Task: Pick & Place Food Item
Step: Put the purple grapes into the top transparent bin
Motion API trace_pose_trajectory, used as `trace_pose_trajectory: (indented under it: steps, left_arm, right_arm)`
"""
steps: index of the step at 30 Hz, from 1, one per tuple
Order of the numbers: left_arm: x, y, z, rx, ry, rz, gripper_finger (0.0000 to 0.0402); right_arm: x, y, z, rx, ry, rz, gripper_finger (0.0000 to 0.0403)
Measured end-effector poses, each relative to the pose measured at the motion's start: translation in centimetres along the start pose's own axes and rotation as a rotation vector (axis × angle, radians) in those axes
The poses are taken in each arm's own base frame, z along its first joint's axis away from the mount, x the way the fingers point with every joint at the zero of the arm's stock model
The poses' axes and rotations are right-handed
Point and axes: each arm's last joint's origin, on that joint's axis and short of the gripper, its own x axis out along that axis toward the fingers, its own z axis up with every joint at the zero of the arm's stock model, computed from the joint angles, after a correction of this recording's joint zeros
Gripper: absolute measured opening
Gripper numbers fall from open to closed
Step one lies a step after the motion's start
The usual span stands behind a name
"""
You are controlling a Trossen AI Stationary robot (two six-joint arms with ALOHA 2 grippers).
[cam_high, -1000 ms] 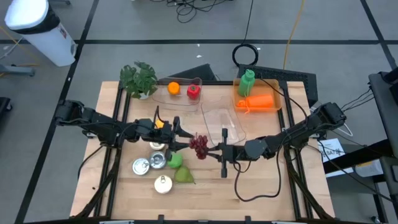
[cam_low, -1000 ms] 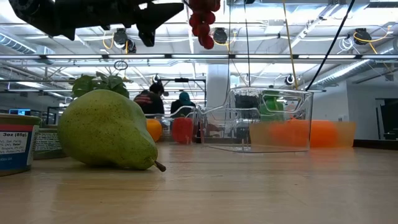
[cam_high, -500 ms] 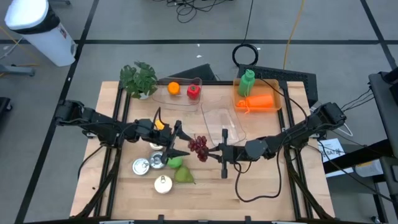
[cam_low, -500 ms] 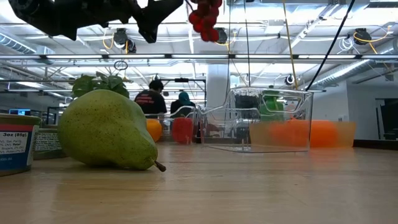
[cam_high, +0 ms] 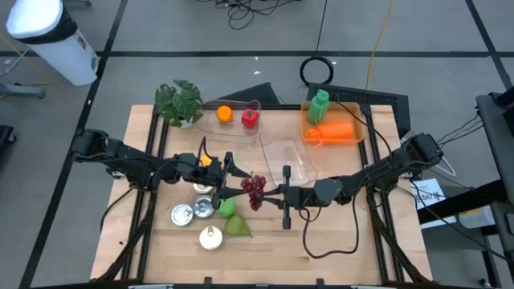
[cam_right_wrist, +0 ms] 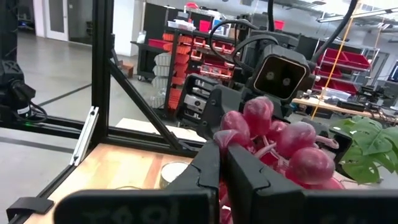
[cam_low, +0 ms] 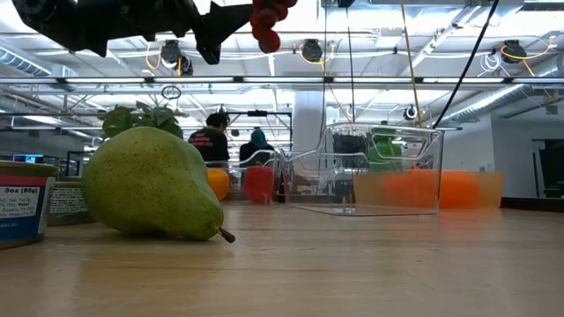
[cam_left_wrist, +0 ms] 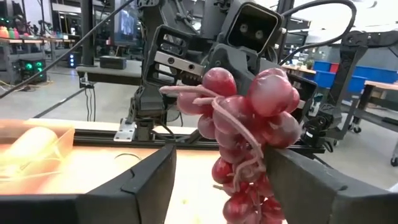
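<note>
A bunch of dark red grapes (cam_high: 254, 191) hangs in the air above the middle of the table, also high in the low view as grapes (cam_low: 267, 18). My right gripper (cam_high: 271, 193) reaches in from the table's right and is shut on the grapes (cam_right_wrist: 273, 146). My left gripper (cam_high: 239, 178) comes from the left and is open. In the left wrist view its two fingers stand on either side of the grapes (cam_left_wrist: 249, 134); whether one finger touches them I cannot tell. My right gripper pinches the grape bunch between its two shut fingers (cam_right_wrist: 239, 180), on the side of the bunch (cam_right_wrist: 231, 138) that faces the table's right. The fingers come in about level from the right. The bunch is lifted clear of the table and hangs down past the fingertips.
A green pear (cam_high: 237, 226) lies near the front, large in the low view as the pear (cam_low: 154, 185), beside several cans (cam_high: 182, 214). Clear containers (cam_high: 287, 159) sit behind the grapes, one (cam_high: 233, 116) holding an orange and a red fruit. An orange bin (cam_high: 331, 128) and a plant (cam_high: 178, 100) stand at the far edge.
My right gripper has carried the grapes a little toward the table's left, farther between my left gripper's open fingers. In the low view the bunch has shifted left and slightly up.
</note>
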Motion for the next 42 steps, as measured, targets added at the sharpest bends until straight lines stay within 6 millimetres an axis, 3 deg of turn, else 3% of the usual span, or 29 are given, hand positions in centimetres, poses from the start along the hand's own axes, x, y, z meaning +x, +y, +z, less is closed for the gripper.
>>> trace_pose_trajectory:
  steps: [7,15,25,29,38,42]
  left_arm:
    - [0.0,0.0,0.0,0.007,-0.001,0.000,0.0190]
    - [0.0,-0.1,0.3,0.054,-0.029,-0.008,0.0023]
    - [0.0,-0.1,0.5,0.092,-0.056,0.005,0.0007]
    - [-0.4,-0.1,1.1,0.108,-0.074,0.031,0.0005]
    - [-2.1,-0.4,3.8,0.165,-0.138,0.103,0.0003]
    - [-2.8,-0.4,4.6,0.220,-0.155,0.213,0.0002]
  right_arm:
    - [0.0,0.0,0.0,0.000,0.005,0.001,0.0003]
    - [0.0,0.0,-0.1,-0.001,0.009,0.002,0.0003]
    - [0.0,0.1,-0.1,-0.022,0.016,0.005,0.0013]
    - [-0.5,0.6,-0.1,-0.056,0.061,0.030,0.0067]
    - [-1.5,0.3,1.2,0.080,0.067,0.037,0.0242]
    - [-1.5,0.3,1.1,0.075,0.084,0.040,0.0292]
